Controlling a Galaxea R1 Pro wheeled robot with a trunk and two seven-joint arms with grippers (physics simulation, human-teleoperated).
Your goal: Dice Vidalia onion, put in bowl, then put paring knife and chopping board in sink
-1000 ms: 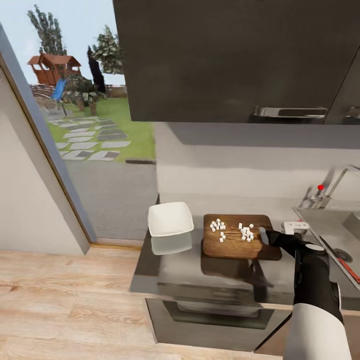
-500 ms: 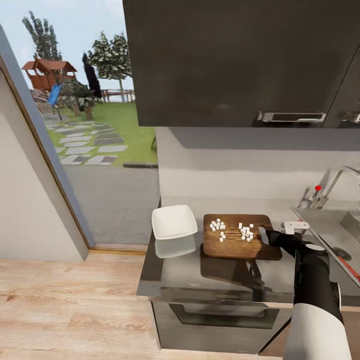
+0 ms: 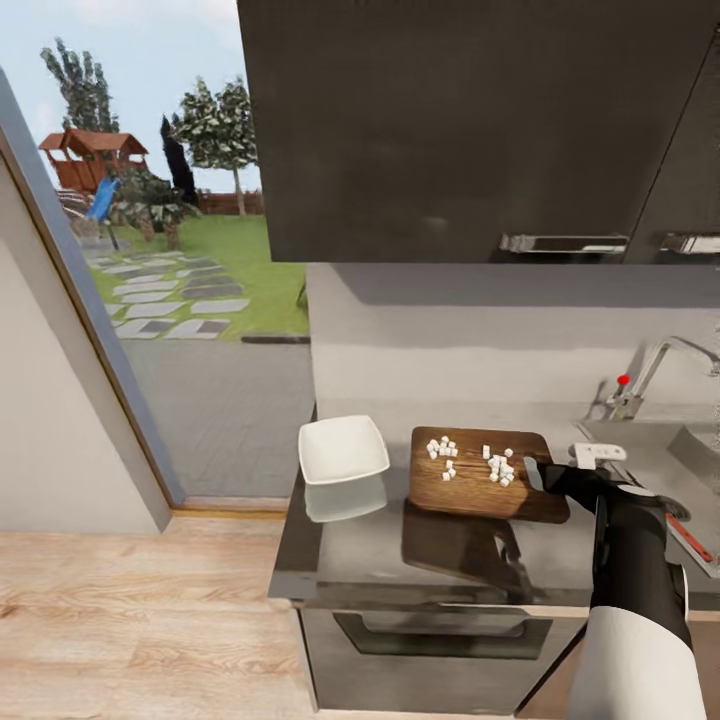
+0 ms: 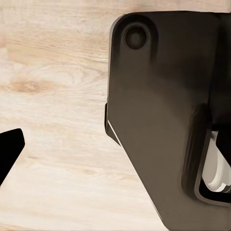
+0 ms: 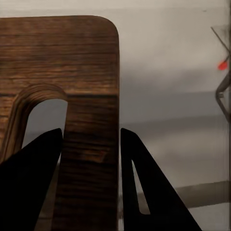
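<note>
The dark wooden chopping board (image 3: 470, 492) is held above the grey countertop (image 3: 350, 545) with several white onion dice (image 3: 470, 460) scattered on it. The empty white bowl (image 3: 342, 449) stands just to its left. My right gripper (image 3: 535, 472) is at the board's right end. In the right wrist view its fingers (image 5: 144, 192) clamp the wooden strip (image 5: 91, 96) between the handle hole and the board's edge, one finger in the hole. The sink (image 3: 650, 462) is at the right, and the paring knife's red handle (image 3: 692, 537) lies in it. One dark tip of my left gripper (image 4: 8, 149) hangs over the floor.
A chrome tap (image 3: 650, 375) with a red dot rises behind the sink. The small white object (image 3: 597, 453) by the sink's left edge is part of my right gripper. Dark wall cabinets (image 3: 480, 130) hang overhead. The counter ends left of the bowl, beside a glass door (image 3: 180, 300) and wooden floor (image 3: 130, 620).
The whole view has shifted slightly, so the camera moved. My right gripper stays at the board's handle end, and the board and dice move slightly with it, while the bowl keeps its place.
</note>
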